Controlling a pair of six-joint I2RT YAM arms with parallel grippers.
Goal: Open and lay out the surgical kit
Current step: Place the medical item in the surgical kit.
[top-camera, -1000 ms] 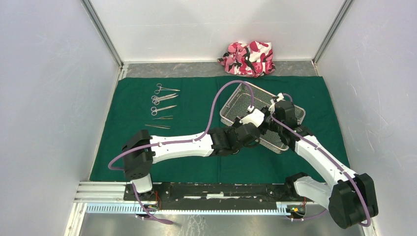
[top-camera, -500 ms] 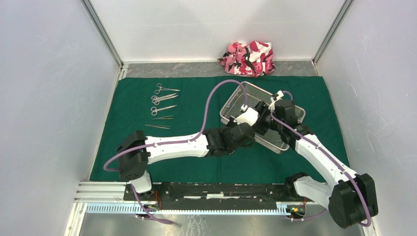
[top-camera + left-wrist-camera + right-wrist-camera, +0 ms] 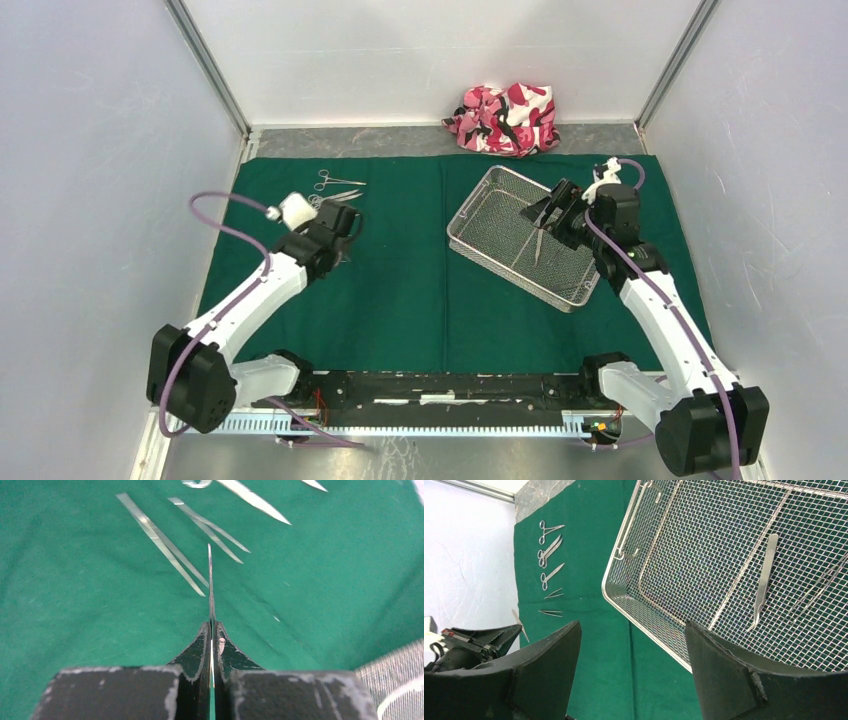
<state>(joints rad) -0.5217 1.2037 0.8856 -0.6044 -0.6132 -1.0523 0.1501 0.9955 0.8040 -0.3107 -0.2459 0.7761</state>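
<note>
Left claw [image 3: 212,626] clamped on slim steel tweezers [image 3: 209,580] — well left of the wire-mesh tray [image 3: 704,545], over the dark green drape [image 3: 75,620]. Seen edge-on, long axis straight out from the claw, tip toward 2 flat-lying tweezers [image 3: 160,541]. Right claw [image 3: 633,626] wide, above the tray — 1 flat steel forceps [image 3: 764,577] lies inside.

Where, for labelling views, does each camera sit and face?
Top external: high behind the robot, looking down on the green drape; left arm, right arm show.
Left wrist: on the left arm, facing the drape past its shut left hand pinching a steel tool.
Right wrist: on the right arm, facing the mesh tray past its open right hand.
Shared: top and right wrist show tray and laid-out instruments.
</note>
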